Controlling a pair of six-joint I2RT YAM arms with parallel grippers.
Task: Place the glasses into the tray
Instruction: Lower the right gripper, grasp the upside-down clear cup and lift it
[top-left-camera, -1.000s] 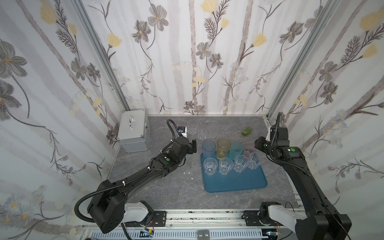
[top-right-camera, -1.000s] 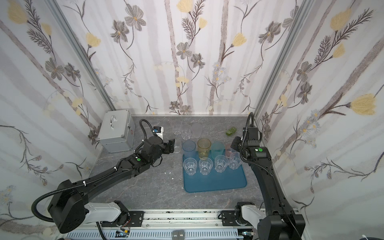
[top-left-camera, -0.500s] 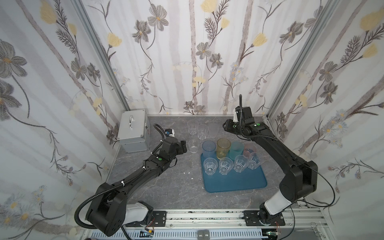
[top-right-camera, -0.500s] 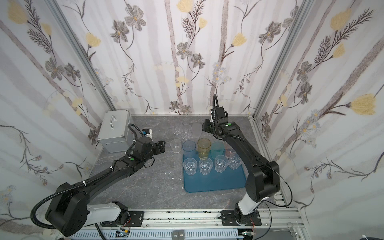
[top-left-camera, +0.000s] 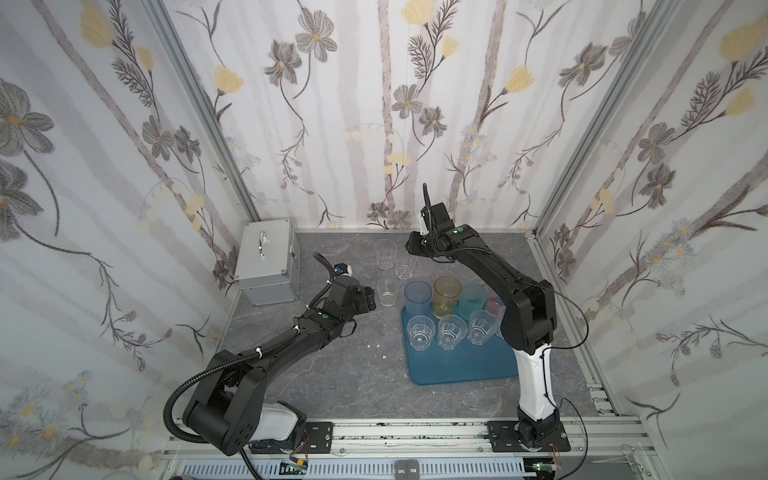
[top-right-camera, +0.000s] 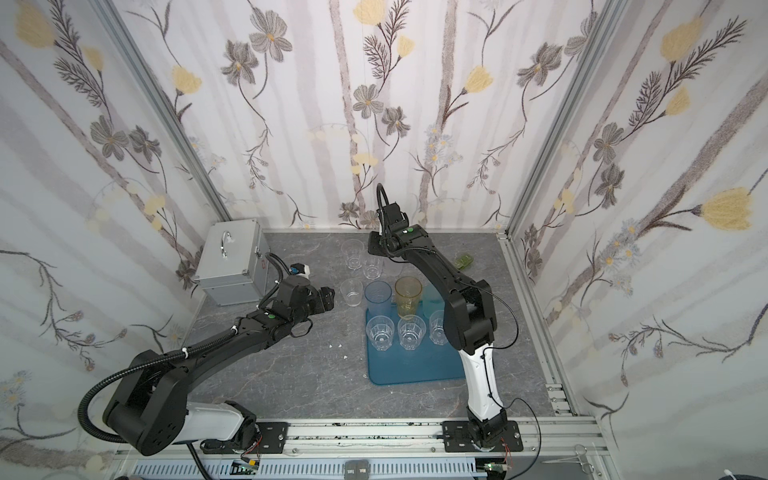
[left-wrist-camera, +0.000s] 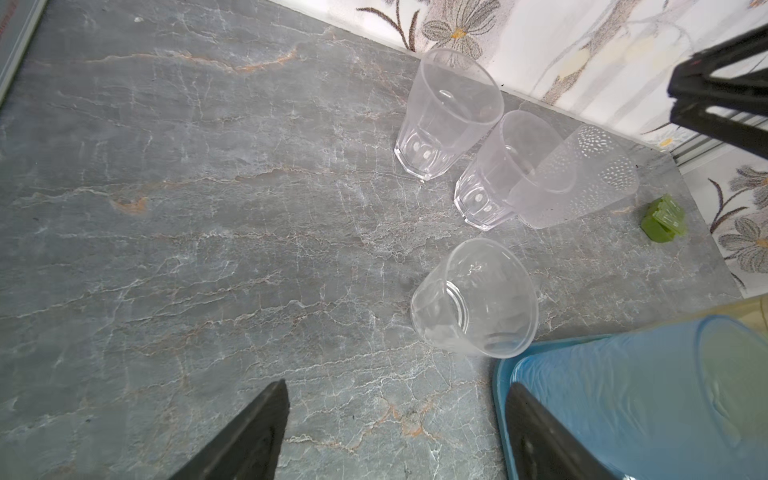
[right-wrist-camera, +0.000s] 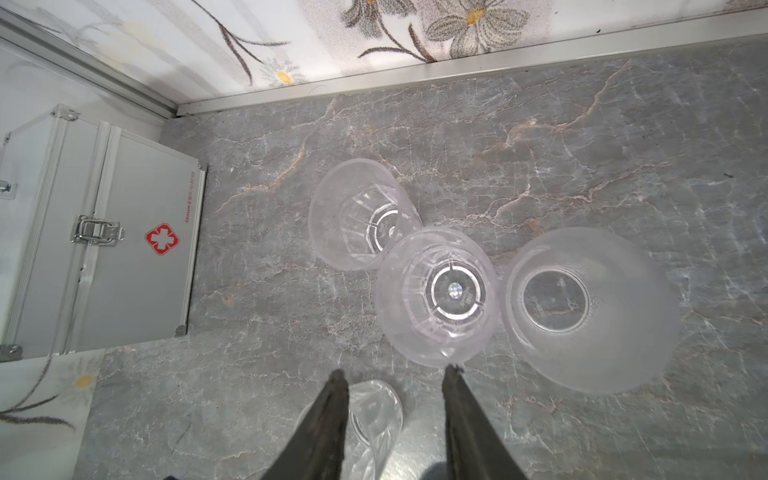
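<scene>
Left tool (left-wrist-camera: 395, 419) hangs low over the desk (left-wrist-camera: 166, 208), jaws spread wide, nothing between them. Short clear glass (left-wrist-camera: 473, 299) stands upright just ahead of it, right beside the tray (left-wrist-camera: 501, 380) corner but off it. Right tool (right-wrist-camera: 395, 395) hovers above the back cluster, jaws partly apart, nothing pinched. One fingertip (right-wrist-camera: 457, 386) shows close to the rim of the middle faceted glass (right-wrist-camera: 436, 295); contact I cannot tell. That cluster is a diagonal row on the desk near the back wall: far faceted glass (right-wrist-camera: 361, 214), the middle one touching it, then the frosted dotted glass (right-wrist-camera: 590, 307) just beside. All upright, all off the tray. On the tray, in a top view: blue glass (top-left-camera: 417, 297), yellow glass (top-left-camera: 446, 293) and teal glass (top-left-camera: 471, 299) along the back edge, pink glass (top-left-camera: 494, 300) mostly hidden by the right arm, four short faceted glasses (top-left-camera: 451, 330) in front, the rightmost mostly hidden too. I see a silver case (top-left-camera: 266, 262) back left and a small green object (left-wrist-camera: 663, 218) back right.
</scene>
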